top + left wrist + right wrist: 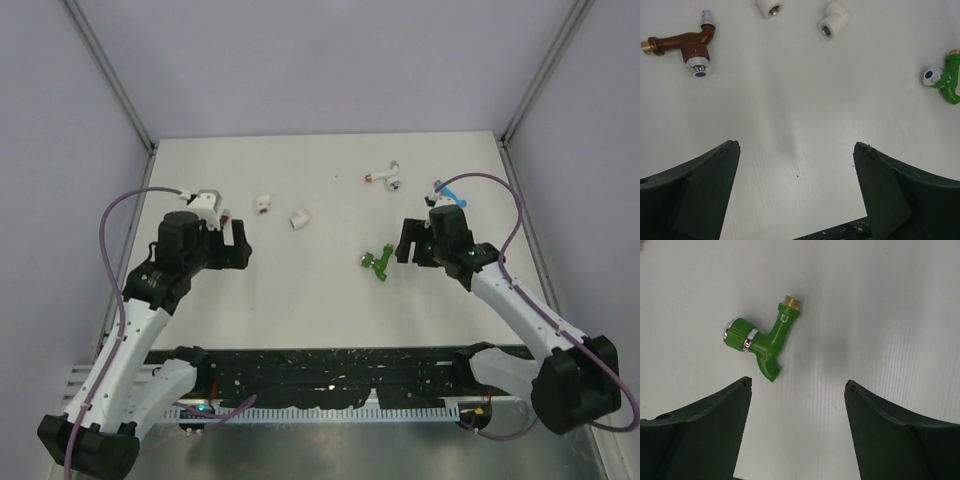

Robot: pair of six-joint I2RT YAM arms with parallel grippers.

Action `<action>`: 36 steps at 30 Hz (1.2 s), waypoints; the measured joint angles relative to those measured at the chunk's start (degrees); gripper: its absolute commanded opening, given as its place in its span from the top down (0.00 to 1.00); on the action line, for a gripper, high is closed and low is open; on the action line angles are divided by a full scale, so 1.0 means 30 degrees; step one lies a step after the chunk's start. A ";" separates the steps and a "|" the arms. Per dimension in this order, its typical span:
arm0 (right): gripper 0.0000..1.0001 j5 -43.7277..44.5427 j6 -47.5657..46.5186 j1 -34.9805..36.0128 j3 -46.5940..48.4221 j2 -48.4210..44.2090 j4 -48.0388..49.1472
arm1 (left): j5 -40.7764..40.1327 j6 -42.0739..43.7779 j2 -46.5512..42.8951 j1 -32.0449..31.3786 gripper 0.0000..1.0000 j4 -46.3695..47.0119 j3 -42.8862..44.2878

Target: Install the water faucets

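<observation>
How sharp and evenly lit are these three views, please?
Top external: soft, even light, faint shadows, blue faucet small and hard to read. Left wrist: brown faucet sharp, its own fingers nearly black. Right wrist: green faucet crisp, slight glint on its silvery collar.

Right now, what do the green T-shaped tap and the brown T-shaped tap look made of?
Green T-shaped tap: likely moulded plastic, smooth, slightly glossy; threaded end looks brass, yellow-gold; silvery, probably metal ring at the knob.
Brown T-shaped tap: likely the same plastic, glossy highlights; brass-coloured threaded end, silvery cap.
</observation>
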 measured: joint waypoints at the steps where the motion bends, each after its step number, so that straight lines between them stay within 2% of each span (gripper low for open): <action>1: 0.22 -0.0051 0.0583 0.0022 0.0277 0.1253 0.0073 | -0.0058 0.0117 -0.0182 0.0000 0.00 0.0022 -0.0182; 5: 0.25 0.0299 0.2572 0.0270 0.1370 0.5020 0.0729 | -0.0357 0.0393 -0.0619 0.0000 0.00 0.0022 -0.0663; 7: 0.30 0.0699 0.3767 0.0495 0.1960 0.6849 0.1253 | -0.0364 0.0423 -0.0867 0.0000 0.00 0.0022 -0.0882; 16: 0.41 0.1253 0.7329 0.1158 0.3162 1.1905 0.2637 | -0.0393 0.0495 -0.1282 0.0000 0.00 0.0058 -0.1122; 20: 0.53 0.1413 0.8021 0.1464 0.3504 1.2422 0.3293 | -0.0364 0.0503 -0.1282 0.0000 0.00 0.0066 -0.1129; 23: 0.74 0.1559 0.8211 0.1647 0.3738 1.2794 0.3585 | -0.0117 0.0503 -0.1275 0.0000 0.00 0.0087 -0.1137; 27: 0.94 0.1639 0.8123 0.1880 0.3832 1.2947 0.3818 | 0.0809 0.0474 -0.1275 -0.0007 0.00 0.0226 -0.1268; 32: 0.95 0.1894 0.7322 0.2827 0.3796 1.2422 0.3614 | 0.2572 -0.0029 -0.1282 -0.0226 0.00 0.0699 -0.1406; 36: 0.95 0.2033 0.6207 0.4218 0.3774 1.0528 0.3563 | 0.4153 -0.1326 -0.1311 -0.1086 0.00 0.1683 -0.1494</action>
